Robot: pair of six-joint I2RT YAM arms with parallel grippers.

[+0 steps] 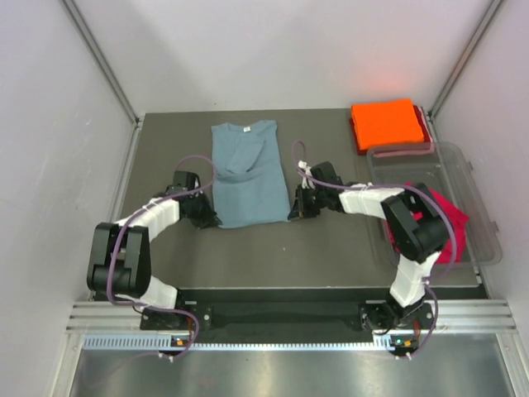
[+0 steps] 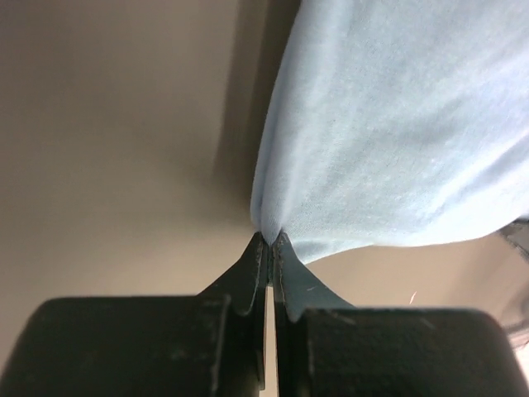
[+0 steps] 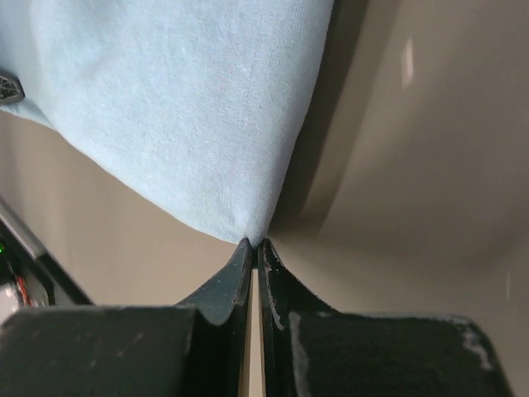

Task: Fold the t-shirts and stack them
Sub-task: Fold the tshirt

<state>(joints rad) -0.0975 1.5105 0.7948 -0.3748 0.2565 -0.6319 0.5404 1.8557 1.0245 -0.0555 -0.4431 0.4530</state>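
The grey-blue t-shirt (image 1: 246,175) lies on the dark table with its sleeves folded in, collar at the far end. My left gripper (image 1: 210,220) is shut on its near left hem corner (image 2: 273,223). My right gripper (image 1: 292,214) is shut on its near right hem corner (image 3: 248,223). The orange t-shirt (image 1: 384,122) lies folded at the far right, on top of a folded dark red cloth. The crimson red t-shirt (image 1: 446,222) lies crumpled in the clear plastic tub (image 1: 475,186), partly hidden by my right arm.
The tub fills the right side of the table. White walls enclose the table on three sides. A metal rail (image 1: 281,318) runs along the near edge by the arm bases.
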